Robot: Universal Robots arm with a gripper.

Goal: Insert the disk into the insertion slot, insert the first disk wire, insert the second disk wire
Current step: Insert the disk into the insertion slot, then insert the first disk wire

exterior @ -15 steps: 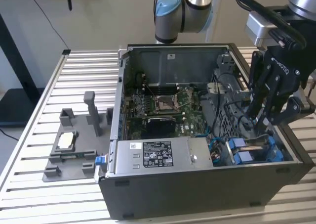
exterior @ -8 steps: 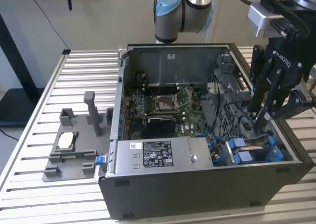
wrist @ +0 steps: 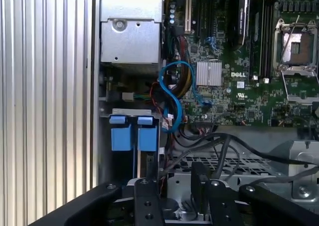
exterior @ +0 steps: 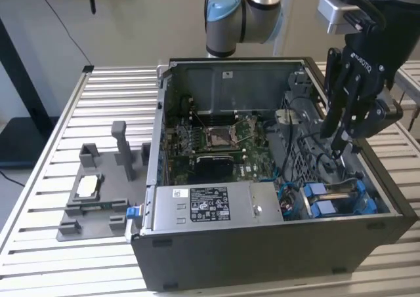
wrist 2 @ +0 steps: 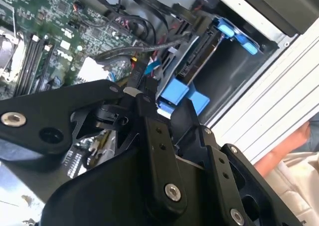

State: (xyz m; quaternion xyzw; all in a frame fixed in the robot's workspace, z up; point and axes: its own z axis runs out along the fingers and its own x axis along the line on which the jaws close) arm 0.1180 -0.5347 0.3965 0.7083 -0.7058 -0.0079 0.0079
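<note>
While the silver-grey, blue-framed disk (wrist 2: 198, 56) sits in the insertion slot (wrist 2: 234, 74), the hand (exterior: 341, 143) is open and empty near a black wire (wrist: 199, 180).

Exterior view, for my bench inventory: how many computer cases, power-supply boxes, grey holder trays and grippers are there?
Computer case: 1
Power-supply box: 1
Grey holder tray: 1
Gripper: 1
Total: 4

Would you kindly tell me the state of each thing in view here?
computer case: lying on its side, side panel off, open.
disk: seated in the insertion slot, blue carrier tabs showing.
gripper: above the case, near the disk.
processor socket: bare, no cooler fitted.
</note>
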